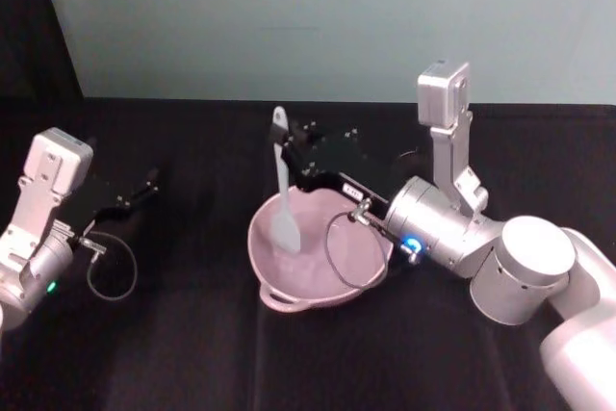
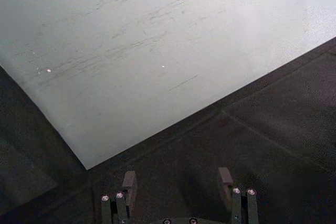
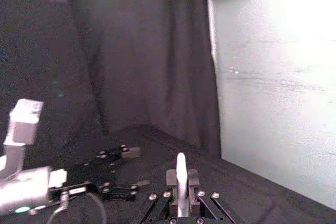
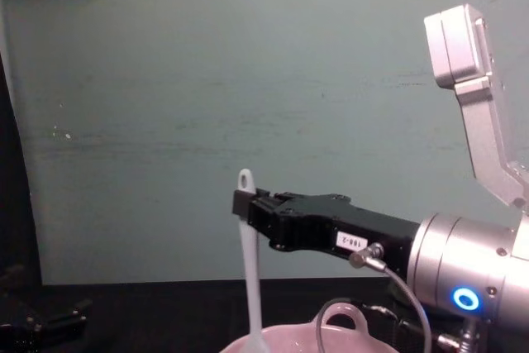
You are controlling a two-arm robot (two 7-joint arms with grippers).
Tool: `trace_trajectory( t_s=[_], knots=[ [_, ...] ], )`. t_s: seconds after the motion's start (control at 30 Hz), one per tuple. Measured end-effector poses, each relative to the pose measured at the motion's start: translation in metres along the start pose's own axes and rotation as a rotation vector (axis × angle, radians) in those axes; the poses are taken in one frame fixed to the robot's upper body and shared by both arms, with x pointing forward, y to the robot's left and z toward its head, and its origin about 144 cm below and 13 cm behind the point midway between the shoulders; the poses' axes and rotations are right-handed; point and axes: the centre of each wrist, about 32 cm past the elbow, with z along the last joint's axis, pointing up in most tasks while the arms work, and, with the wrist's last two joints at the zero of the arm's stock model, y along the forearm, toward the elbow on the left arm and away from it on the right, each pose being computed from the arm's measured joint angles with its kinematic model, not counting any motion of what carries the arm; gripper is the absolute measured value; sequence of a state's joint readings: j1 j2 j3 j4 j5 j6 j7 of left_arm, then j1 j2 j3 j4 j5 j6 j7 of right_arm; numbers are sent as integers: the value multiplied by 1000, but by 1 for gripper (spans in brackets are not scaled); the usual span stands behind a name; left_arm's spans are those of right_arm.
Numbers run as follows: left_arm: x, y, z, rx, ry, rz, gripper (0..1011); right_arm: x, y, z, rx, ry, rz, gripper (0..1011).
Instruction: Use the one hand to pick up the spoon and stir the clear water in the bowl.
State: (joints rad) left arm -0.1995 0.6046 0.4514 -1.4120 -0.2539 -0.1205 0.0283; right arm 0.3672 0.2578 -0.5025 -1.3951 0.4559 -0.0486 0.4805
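The pale pink bowl (image 1: 322, 295) sits mid-table, and its rim and loop handle (image 4: 339, 320) rise at the bottom of the chest view. The white spoon (image 1: 285, 209) stands nearly upright with its blade down inside the bowl. My right gripper (image 1: 282, 156) reaches in from the right and is shut on the spoon's upper handle (image 4: 246, 204), just below the small hole. In the right wrist view the handle (image 3: 181, 182) sticks up between the fingers. My left gripper (image 1: 144, 185) rests far left, open, with nothing between its fingers (image 2: 129, 184).
A black cloth covers the table (image 1: 192, 353). A pale green wall (image 1: 337, 16) stands close behind it. A grey cable loop (image 1: 351, 252) from my right wrist hangs over the bowl's right side. My left arm's cable (image 1: 111, 271) lies on the cloth at left.
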Motion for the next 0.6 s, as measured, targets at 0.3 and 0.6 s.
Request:
trace_trajectory(
  t_s=[0.3, 0.6],
  knots=[
    [0, 0, 0, 0, 0, 0, 1011, 22, -11, 1, -1, -2, -92, 121],
    [0, 0, 0, 0, 0, 0, 1011, 32, -40, 3, 5, -8, -148, 121]
  ],
)
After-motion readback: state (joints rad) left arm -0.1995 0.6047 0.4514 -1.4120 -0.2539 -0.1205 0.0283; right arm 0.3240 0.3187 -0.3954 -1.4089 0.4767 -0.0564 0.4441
